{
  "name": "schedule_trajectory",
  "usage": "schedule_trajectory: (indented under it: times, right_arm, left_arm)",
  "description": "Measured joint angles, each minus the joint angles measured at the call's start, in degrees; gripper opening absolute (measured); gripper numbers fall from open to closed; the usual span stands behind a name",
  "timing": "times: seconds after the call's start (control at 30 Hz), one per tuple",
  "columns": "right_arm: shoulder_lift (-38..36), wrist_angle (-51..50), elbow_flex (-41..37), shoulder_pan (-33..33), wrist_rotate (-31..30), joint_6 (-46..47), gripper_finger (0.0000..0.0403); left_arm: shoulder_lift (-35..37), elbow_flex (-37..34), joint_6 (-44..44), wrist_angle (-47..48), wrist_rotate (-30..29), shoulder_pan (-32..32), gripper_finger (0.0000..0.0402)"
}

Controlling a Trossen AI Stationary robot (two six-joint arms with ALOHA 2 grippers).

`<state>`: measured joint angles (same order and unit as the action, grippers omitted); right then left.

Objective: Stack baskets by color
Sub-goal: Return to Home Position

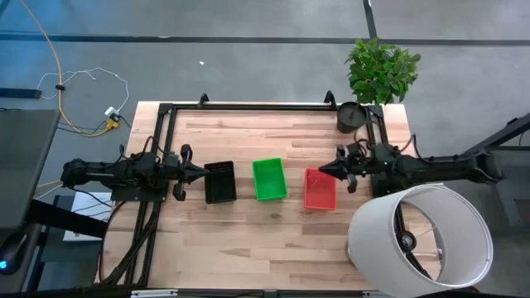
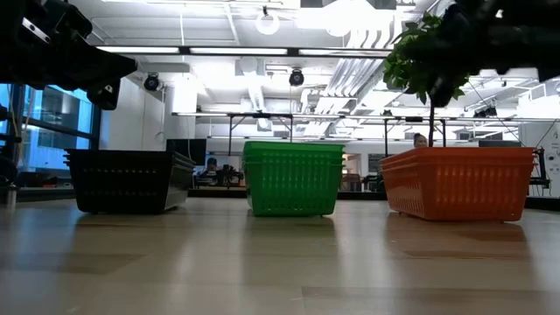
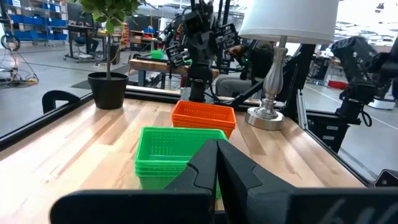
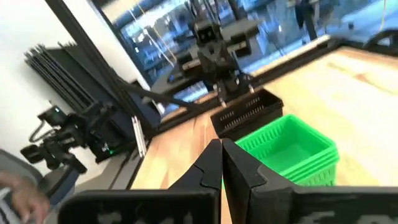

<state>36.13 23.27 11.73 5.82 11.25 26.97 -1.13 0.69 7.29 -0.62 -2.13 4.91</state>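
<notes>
High view: black stack (image 1: pixel 220 182), green stack (image 1: pixel 269 180), red stack (image 1: pixel 320 190) spaced; left hand (image 1: pixel 201 171), right hand (image 1: pixel 323 171) pressed together outside.

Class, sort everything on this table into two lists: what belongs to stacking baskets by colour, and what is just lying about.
Belongs to the job: black baskets, green baskets, orange baskets; left gripper, jaws shut, by the black ones; right gripper, jaws shut, by the orange ones.
Just lying about: potted plant, lamp with white shade.

Open robotics lab — exposed ceiling ducts (image 2: pixel 350 80), strip lights (image 2: pixel 236 50), other workbenches (image 3: pixel 146 62), blue parts bins (image 3: pixel 25 15), concrete floor (image 1: pixel 248 74)
</notes>
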Motion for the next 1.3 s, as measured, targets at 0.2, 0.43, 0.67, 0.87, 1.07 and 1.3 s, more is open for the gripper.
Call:
schedule_trajectory:
  times: [0.2, 0.43, 0.67, 0.87, 1.07, 1.3]
  right_arm:
    - [-8.4, 1.54, -7.8, -1.78, -5.37, -1.37, 0.0]
    - [-14.52, -2.84, -11.16, -5.9, -12.77, -6.96, 0.0]
    - [-15.81, -6.54, -11.16, -7.82, -10.62, -10.36, 0.0]
    - [-21.53, -8.8, -11.16, -7.71, -7.72, -10.75, 0.0]
    - [-33.21, -22.23, -11.16, -7.71, -7.78, -10.59, 0.0]
    - [-34.69, -22.13, -11.16, -7.86, -7.84, -14.88, 0.0]
  left_arm:
    - [0.0, 0.0, 0.0, 0.0, 0.0, 0.0, 0.0]
    - [0.0, 0.0, 0.0, -0.02, -0.01, 0.0, 0.0]
    - [0.0, 0.0, 0.0, -0.02, -0.02, 0.0, 0.0]
    - [0.0, 0.02, 0.0, -0.03, -0.02, 0.0, 0.0]
    - [0.0, 0.02, 0.0, -0.02, -0.02, 0.0, 0.0]
    - [0.0, 0.04, 0.01, -0.09, -0.03, -0.02, 0.0]
